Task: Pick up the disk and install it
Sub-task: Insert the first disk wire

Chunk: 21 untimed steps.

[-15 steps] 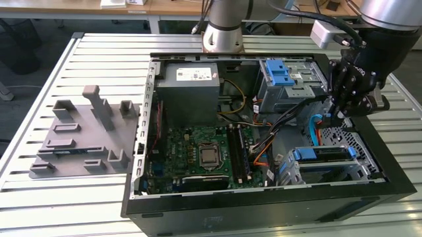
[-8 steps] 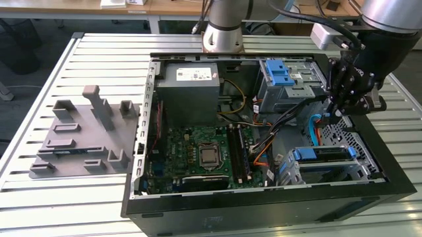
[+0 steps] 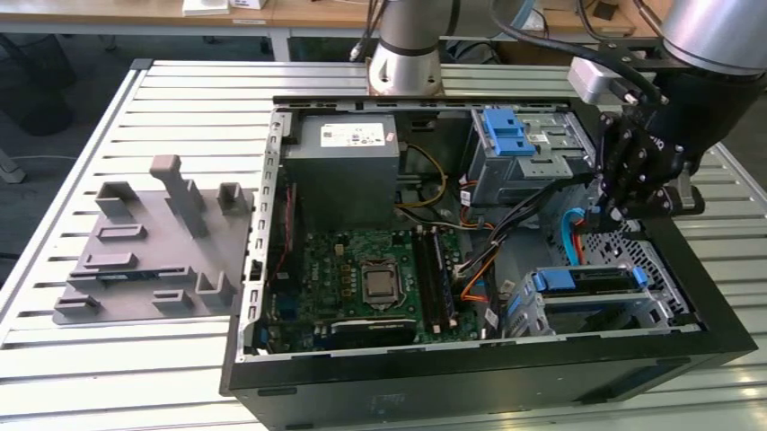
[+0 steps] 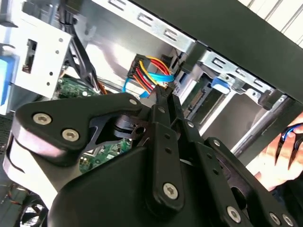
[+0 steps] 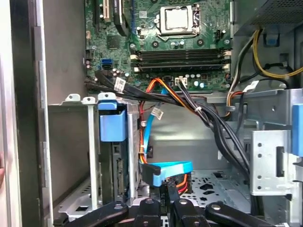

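The disk (image 3: 584,301) sits in the drive cage (image 3: 653,310) at the case's near corner on the exterior view's right, with its blue rail (image 3: 580,279) on top. The first wrist view shows the disk (image 5: 115,168) edge-on in that cage under a blue tab (image 5: 112,125). My gripper (image 3: 616,212) hangs inside the case just behind the cage. In both wrist views its fingers (image 5: 173,204) are shut on a black cable connector (image 5: 162,193), from which a blue flat cable (image 5: 170,168) and coloured wires (image 4: 150,71) run off.
The open black computer case (image 3: 480,382) lies on a slatted metal table (image 3: 180,99). Inside are a motherboard (image 3: 365,274), a grey power supply box (image 3: 341,171) and an upper bay with a blue latch (image 3: 507,135). A grey fixture (image 3: 150,242) lies outside. A person's hand (image 4: 279,156) is beside the case.
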{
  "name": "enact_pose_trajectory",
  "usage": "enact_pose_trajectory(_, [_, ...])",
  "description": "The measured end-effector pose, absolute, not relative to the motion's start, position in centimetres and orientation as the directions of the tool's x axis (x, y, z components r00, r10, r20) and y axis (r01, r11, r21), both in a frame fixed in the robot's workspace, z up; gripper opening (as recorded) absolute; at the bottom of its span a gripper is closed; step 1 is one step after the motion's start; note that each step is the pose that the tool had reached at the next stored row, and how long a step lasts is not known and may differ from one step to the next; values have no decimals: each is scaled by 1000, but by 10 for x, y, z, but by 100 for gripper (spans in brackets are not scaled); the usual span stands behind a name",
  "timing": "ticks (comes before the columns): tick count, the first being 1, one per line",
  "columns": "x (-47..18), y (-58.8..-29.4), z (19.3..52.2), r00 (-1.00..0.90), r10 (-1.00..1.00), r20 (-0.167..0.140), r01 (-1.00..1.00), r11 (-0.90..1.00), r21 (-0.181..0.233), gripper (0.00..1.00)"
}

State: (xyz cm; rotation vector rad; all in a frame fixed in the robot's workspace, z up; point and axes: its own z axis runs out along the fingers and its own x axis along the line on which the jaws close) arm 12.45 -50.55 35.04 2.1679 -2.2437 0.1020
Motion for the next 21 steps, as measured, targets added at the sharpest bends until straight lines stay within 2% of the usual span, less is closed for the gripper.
enact_pose_trajectory(11, [124, -512, 349, -35, -998, 60, -999, 33, -32, 18])
enact_pose_trajectory(15, [125, -515, 348, -34, -998, 60, -999, 33, -17, 18])
enact_pose_trajectory(21, [125, -528, 343, -34, -998, 46, -999, 33, -9, 18])
